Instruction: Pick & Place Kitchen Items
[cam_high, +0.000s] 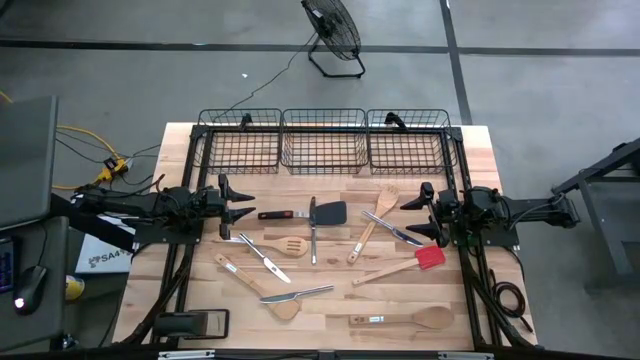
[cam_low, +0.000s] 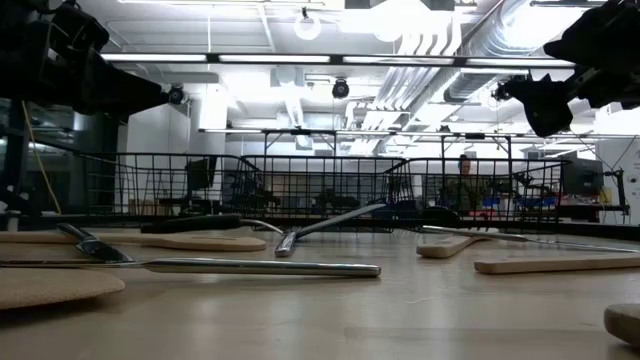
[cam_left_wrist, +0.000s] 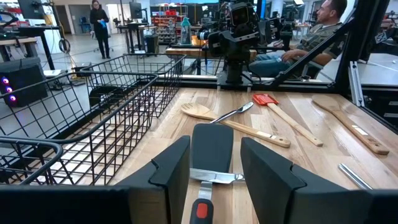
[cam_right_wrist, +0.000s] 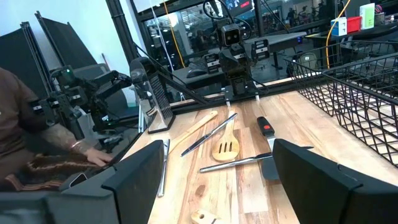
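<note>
We see three baskets (cam_high: 323, 140) in a row at the back of the table (cam_high: 480, 160). In front of them lie the spoons (cam_high: 372, 236), knives (cam_high: 264, 258) and turner (cam_high: 305, 213), between our two arms.

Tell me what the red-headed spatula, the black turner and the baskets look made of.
Red-headed spatula: pale grained handle, likely wood; matte red head, perhaps silicone. Black turner: matte black blade, probably plastic or nylon. Black wire baskets: thin dark grid wire, apparently coated metal.
</note>
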